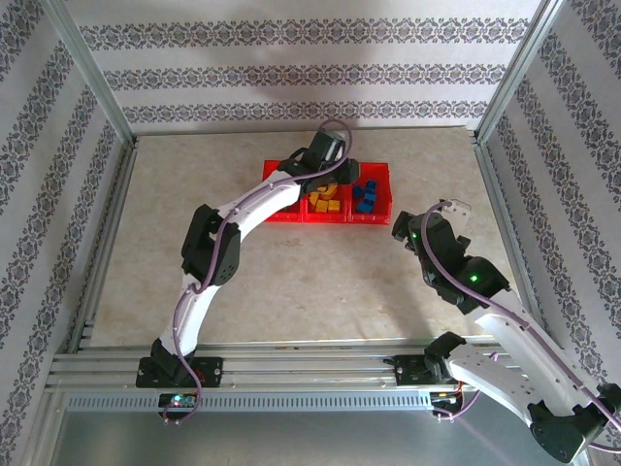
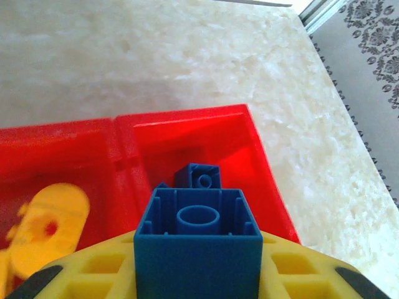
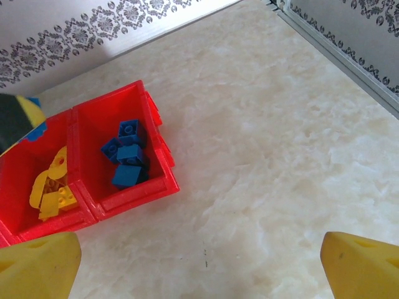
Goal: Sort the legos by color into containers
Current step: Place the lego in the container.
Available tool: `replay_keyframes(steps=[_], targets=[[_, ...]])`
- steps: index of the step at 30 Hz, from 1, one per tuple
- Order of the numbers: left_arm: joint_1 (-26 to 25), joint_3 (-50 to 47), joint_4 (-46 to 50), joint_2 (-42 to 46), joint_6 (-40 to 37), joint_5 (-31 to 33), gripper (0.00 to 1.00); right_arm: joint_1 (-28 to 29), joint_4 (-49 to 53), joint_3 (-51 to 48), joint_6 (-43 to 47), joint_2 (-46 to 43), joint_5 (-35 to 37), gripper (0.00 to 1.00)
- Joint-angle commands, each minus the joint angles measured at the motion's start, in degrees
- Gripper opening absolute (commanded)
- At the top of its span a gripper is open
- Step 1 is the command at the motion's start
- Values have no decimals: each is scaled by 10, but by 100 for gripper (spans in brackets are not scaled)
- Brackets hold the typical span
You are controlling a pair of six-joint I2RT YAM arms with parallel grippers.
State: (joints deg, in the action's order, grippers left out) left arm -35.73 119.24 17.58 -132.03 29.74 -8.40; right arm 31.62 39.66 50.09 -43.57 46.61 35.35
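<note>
- Tray (image 1: 378,218): red, three compartments side by side, at the middle of the worktop's (image 1: 320,291) far edge.
- Yellow bricks (image 3: 53,187): a small heap in the middle compartment.
- Blue bricks (image 3: 128,156): four or so in the right end compartment.
- Left end compartment: covered by the left arm (image 1: 243,218) in the top view, so its contents cannot be told.
- Left claw (image 2: 198,277): clenched on one blue brick (image 2: 198,246), held above the tray, with the right end compartment straight ahead in the wrist view.
- Right claw (image 3: 199,268): released, holding nothing, above bare worktop toward the right edge, well apart from the tray.
- Progress: no loose bricks are visible on the worktop. Yellow and blue are largely sorted. By this showing the task is near its end, and the held brick is the one piece plainly left to drop.
- Orientation of the brick: its hollow underside and round tube face the wrist camera, and the studs are on a hidden side. The footprint looks near square, so no long axis can be told.
</note>
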Motion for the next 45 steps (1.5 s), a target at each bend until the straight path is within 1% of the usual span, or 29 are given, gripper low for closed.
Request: replay_keyframes(steps=[1, 3, 6, 11, 14, 19, 23, 29, 31, 34, 35, 38, 42, 45], targets=[[-8, 79, 28, -45, -35, -13, 32, -2, 8, -3, 0, -4, 12, 98], [-9, 121, 39, -73, -41, -20, 32, -2, 6, -3, 1, -7, 12, 99], [-9, 156, 43, -103, -43, -26, 34, -2, 5, -3, 3, -11, 12, 98], [-9, 173, 45, -127, -40, -29, 37, -3, 6, -4, 4, -17, 9, 98], [-9, 173, 45, -132, -37, -35, 41, -3, 5, -4, 5, -16, 7, 98], [-11, 179, 55, -129, -44, -36, 52, -4, 3, -2, 4, -12, 5, 98], [-13, 194, 69, -120, -46, -31, 54, -4, 0, -3, 2, -10, 4, 98], [-14, 180, 79, -72, -46, -9, 56, -4, -9, -2, 11, -1, -6, 98], [-14, 158, 78, -46, -43, 8, 57, -4, -12, 0, 16, 4, -14, 98], [-14, 88, 53, 13, -38, 33, 60, -3, -16, 3, 17, 16, -22, 99], [-14, 52, 37, 39, -37, 42, 60, -3, -18, 3, 17, 21, -26, 98], [-12, -62, -17, 121, -24, 71, 67, -2, -30, 3, 16, 33, -38, 99], [1, -217, -81, 233, 0, 114, 80, 0, -52, 0, 18, 54, -57, 98], [15, -322, -114, 312, 21, 146, 97, 5, -61, 4, 17, 75, -69, 98]])
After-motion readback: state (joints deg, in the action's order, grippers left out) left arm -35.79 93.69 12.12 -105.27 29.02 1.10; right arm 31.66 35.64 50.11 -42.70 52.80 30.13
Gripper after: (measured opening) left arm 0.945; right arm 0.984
